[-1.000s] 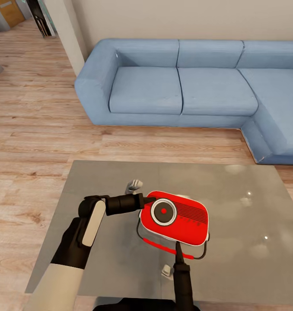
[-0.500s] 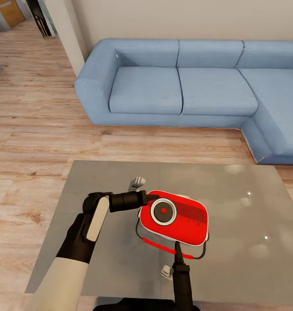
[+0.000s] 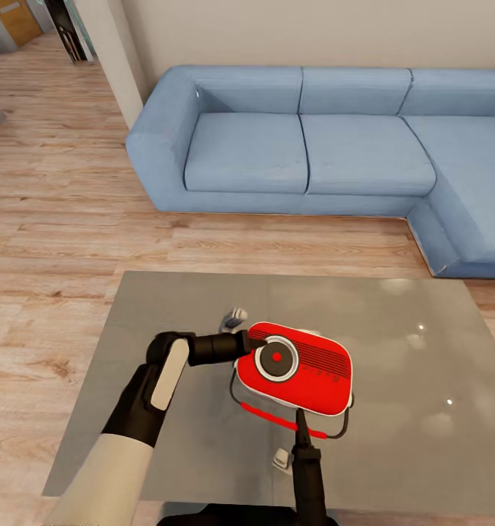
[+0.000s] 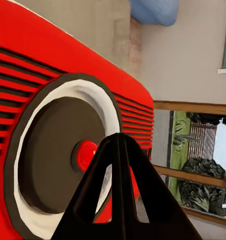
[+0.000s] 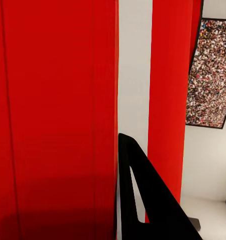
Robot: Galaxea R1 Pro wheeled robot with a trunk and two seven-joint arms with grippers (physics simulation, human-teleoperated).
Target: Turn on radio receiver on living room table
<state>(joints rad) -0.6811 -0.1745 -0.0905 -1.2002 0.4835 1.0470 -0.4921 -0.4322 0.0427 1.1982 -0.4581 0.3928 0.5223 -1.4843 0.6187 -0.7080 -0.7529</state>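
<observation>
Since a second ago your left end effector [image 3: 253,343] has shifted slightly at the black dial of the one small red rounded radio receiver [image 3: 306,369], toward the near edge of the glossy grey tabletop [image 3: 393,329].

Left wrist: fingers pinched together, empty, near the red dot; push off-centre and the radio may skid.

Right wrist: your right end effector [image 5: 124,150] seems closed, touching the radio's handle.

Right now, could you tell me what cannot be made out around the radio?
- Head view: whether the left pincer touches the radio receiver; too small.
- Right wrist view: what the right pincer grips; the radio's red body crowds the frame.
- Head view: part of the table near edge; hidden by your body.
</observation>
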